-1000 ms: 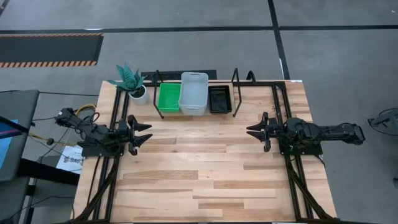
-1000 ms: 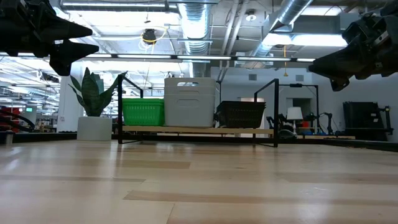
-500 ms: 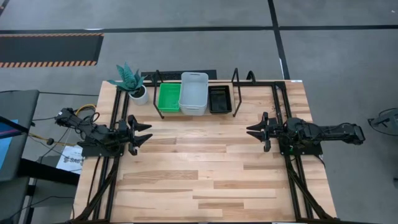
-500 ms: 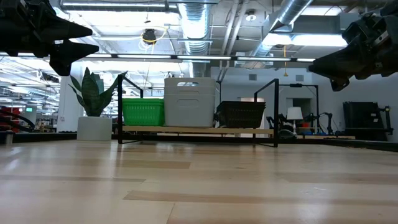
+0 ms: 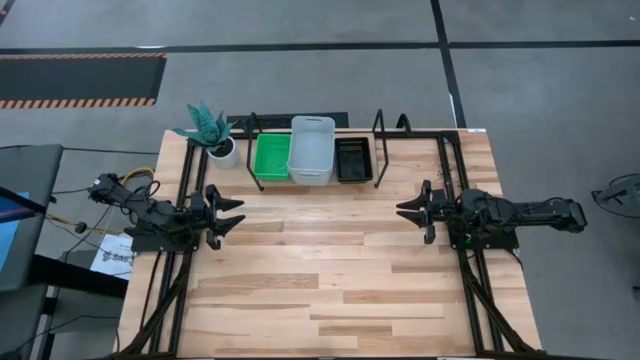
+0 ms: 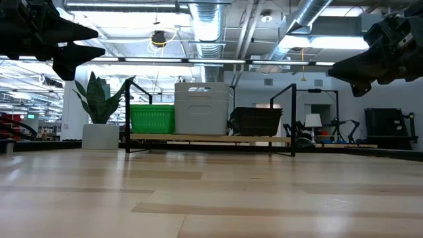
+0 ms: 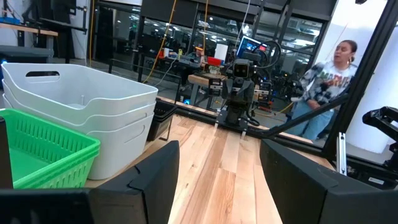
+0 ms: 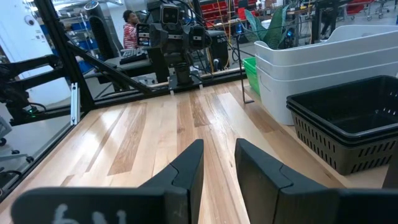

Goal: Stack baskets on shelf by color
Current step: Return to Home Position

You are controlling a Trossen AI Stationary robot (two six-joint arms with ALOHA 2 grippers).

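Note:
On the shelf [image 5: 315, 182] at the table's far edge stand three stacks of baskets side by side: green [image 5: 271, 157], translucent white [image 5: 311, 149] in the middle, black mesh [image 5: 353, 159]. In the low view the green baskets [image 6: 151, 119], white baskets [image 6: 202, 108] and black baskets [image 6: 255, 121] rest by their bottoms on the shelf board [image 6: 210, 137]. My left gripper [image 5: 236, 213] hovers open over the table's left side, my right gripper [image 5: 404, 209] open over the right side. Both point toward each other and touch nothing.
A potted plant [image 5: 212, 131] stands at the far left corner beside the shelf. The shelf's black end loops [image 6: 293, 119] rise at both ends. Bare wooden tabletop [image 5: 320, 270] spreads between and in front of the arms. A person [image 7: 323, 87] shows in the room beyond the table.

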